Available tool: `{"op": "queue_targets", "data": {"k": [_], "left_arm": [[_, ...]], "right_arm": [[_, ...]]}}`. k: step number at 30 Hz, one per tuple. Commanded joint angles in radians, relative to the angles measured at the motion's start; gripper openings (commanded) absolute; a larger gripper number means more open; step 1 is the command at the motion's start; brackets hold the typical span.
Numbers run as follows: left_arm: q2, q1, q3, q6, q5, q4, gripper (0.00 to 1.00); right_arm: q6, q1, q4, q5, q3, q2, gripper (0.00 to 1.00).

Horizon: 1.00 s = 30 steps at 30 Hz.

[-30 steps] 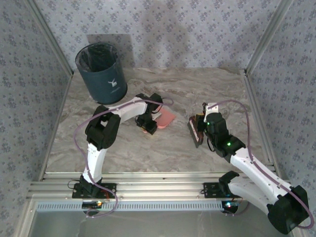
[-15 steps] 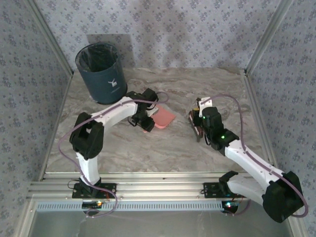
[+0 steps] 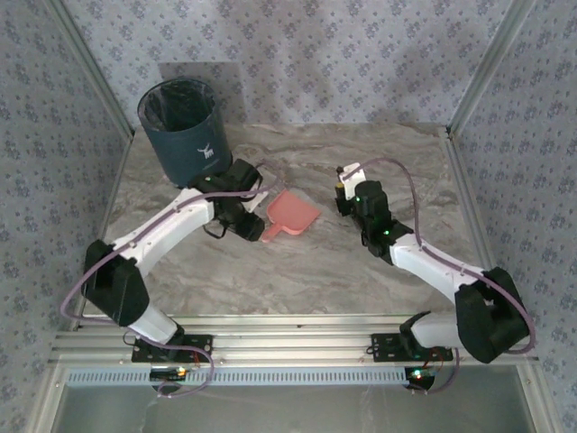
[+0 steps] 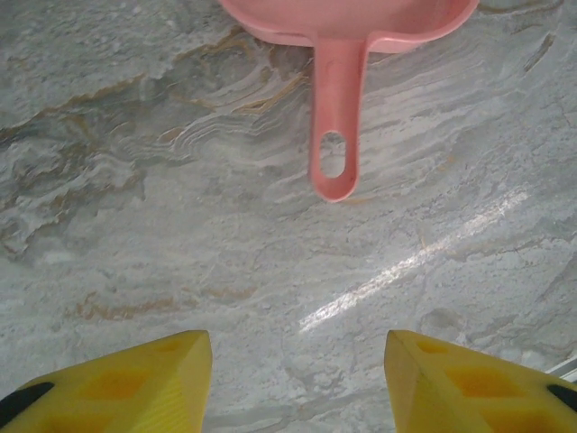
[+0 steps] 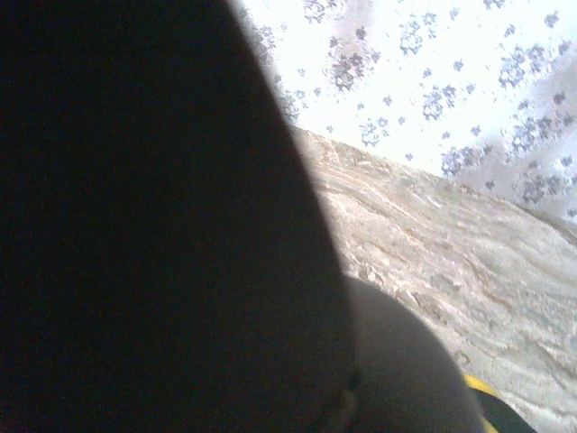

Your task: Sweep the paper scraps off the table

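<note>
A marble-patterned table (image 3: pixel 315 280) with metal rails sits inside walls (image 3: pixel 315 63) papered in a blue flower print. Two white and black robot arms reach onto it from the near edge.

A pink dustpan (image 3: pixel 293 212) lies flat around the middle of the table, a little to the left. Its wide mouth faces far and right, and its handle points near and left. A dark blue bin (image 3: pixel 180 135) with a black liner stands upright in the far left corner, well apart from the dustpan.

The left arm stretches far and right across the table. The left gripper (image 3: pixel 245 224) hangs just beside the end of the dustpan handle, without touching it. In the left wrist view the left gripper (image 4: pixel 297 361) is released: its two yellow fingers (image 4: pixel 117 383) stand apart with bare table (image 4: pixel 180 225) between them. The dustpan (image 4: pixel 335 81) lies ahead of them, its handle pointing back toward the fingers.

The right arm reaches far and left, and the right gripper (image 3: pixel 345 191) sits to the right of the dustpan, apart from it. It is clenched; what it grips, if anything, cannot be told. In the right wrist view a large dark shape (image 5: pixel 153 225) blocks the left side, with table (image 5: pixel 451 262) and wallpaper beyond.

The paper scraps are too small to make out.
</note>
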Motion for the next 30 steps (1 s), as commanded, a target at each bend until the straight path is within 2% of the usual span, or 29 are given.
{"op": "queue_targets", "data": {"k": [1,10,20,28,30], "left_arm": [[-0.071,0.035,-0.040,-0.024,0.034,-0.013,0.54],[-0.186,0.122,-0.158,-0.041,0.060,0.071,0.54],[-0.230,0.140,-0.200,-0.051,0.090,0.118,0.55],[-0.225,0.140,-0.205,-0.047,0.097,0.106,0.56],[-0.222,0.142,-0.205,-0.047,0.100,0.104,0.55]], "right_arm": [[-0.092,0.013,0.130,-0.027,0.050,0.047,0.00],[-0.308,0.095,0.290,-0.074,0.050,0.182,0.00],[-0.434,0.201,0.390,-0.027,0.036,0.282,0.00],[-0.526,0.292,0.535,0.032,-0.024,0.354,0.00],[-0.546,0.313,0.551,0.046,-0.030,0.370,0.02]]}}
